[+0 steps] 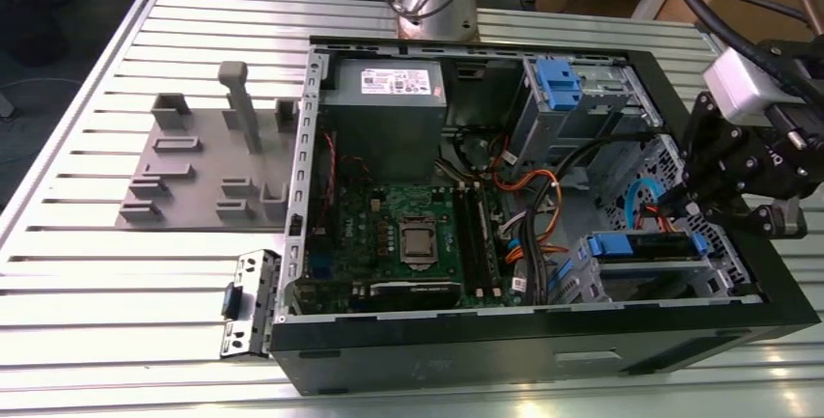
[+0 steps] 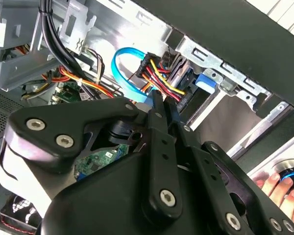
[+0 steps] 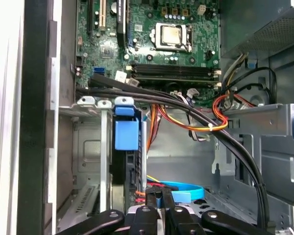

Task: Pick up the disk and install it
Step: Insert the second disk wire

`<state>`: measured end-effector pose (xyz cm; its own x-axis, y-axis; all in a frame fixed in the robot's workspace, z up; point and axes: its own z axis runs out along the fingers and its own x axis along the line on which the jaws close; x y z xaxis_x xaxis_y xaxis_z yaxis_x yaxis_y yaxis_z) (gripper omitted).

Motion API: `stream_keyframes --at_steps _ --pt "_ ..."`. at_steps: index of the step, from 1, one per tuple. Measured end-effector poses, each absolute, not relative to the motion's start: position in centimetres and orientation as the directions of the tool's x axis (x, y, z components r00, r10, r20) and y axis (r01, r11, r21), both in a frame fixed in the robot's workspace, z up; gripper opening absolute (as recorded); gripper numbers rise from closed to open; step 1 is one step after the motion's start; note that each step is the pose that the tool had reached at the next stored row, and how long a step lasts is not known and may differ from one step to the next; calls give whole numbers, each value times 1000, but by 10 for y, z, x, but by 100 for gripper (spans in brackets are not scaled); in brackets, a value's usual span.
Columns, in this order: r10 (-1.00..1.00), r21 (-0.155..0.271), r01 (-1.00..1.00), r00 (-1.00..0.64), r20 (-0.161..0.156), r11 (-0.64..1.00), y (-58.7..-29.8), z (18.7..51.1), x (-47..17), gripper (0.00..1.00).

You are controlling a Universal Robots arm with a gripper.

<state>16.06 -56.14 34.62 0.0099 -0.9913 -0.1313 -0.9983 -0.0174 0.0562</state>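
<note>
The disk [image 1: 644, 247] sits in the lower drive cage of the open computer case [image 1: 515, 350], at the exterior view's right, its blue bracket facing up. In the first wrist view the disk [image 3: 126, 137] stands edge-on in the cage, blue bracket end outward. The second wrist view has its blue bracket [image 2: 206, 81] behind the red, yellow and black wires. My gripper [image 1: 689, 208] hangs over the case's right wall, just beside the disk. Its black fingers [image 3: 162, 208] are pressed together with nothing between them, and in the second wrist view the fingertips [image 2: 158, 108] sit close to the cable plugs.
A grey power supply box [image 1: 384, 99] with a white sticker and a second cage with a blue latch [image 1: 557, 85] fill the case's far side. The motherboard [image 1: 412, 235] and loose cables [image 3: 201, 125] lie between. A grey fixture plate [image 1: 206, 162] rests on the slatted table. A person's fingers [image 2: 279, 188] show near the gripper.
</note>
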Motion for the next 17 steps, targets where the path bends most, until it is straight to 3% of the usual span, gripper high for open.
stream_keyframes --at_steps 17 --pt "-990 56 -997 46 -132 -54 -579 339 153 16"
